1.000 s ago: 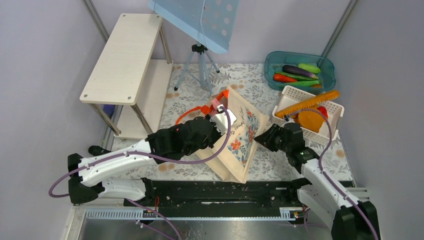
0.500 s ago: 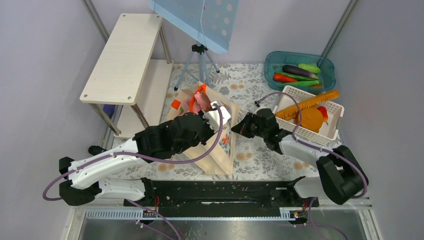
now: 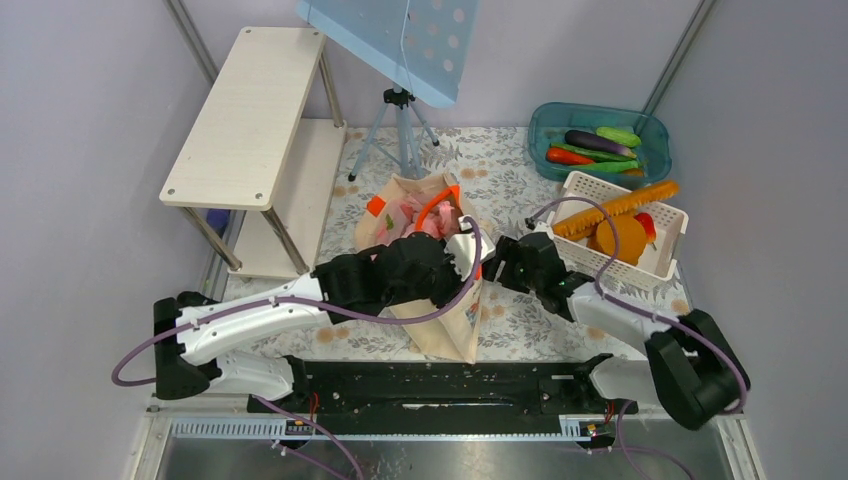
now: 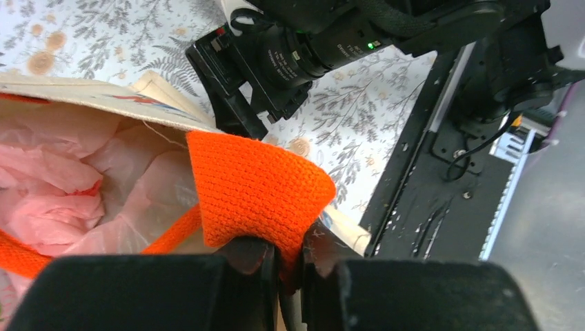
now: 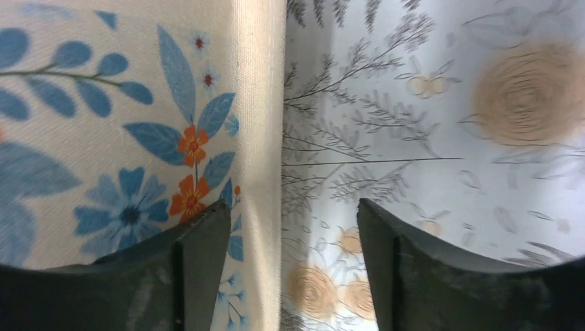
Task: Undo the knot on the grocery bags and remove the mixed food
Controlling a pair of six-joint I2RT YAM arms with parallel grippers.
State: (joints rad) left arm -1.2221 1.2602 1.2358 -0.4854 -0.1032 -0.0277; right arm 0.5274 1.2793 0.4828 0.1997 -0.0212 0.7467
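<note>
Pink crinkled plastic, the grocery bags, sits bunched inside the floral tote, just behind the left end effector, and its knot looks not yet undone; none of the mixed food shows from any view. That end effector is pinched tight on the tote's orange handle, the webbing folded over its tips. The right end effector stands partly spread with nothing between its fingers, one tip against the tote's printed side, the other over the patterned counter.

Compared with a second ago, the tote has been tipped up from lying slanted on the counter to standing with its mouth upward, so the pink plastic now shows from above. The right arm has stayed close to the tote's right side, and its fingers have let go. My guess is the tote is now braced for reaching the knot.
</note>
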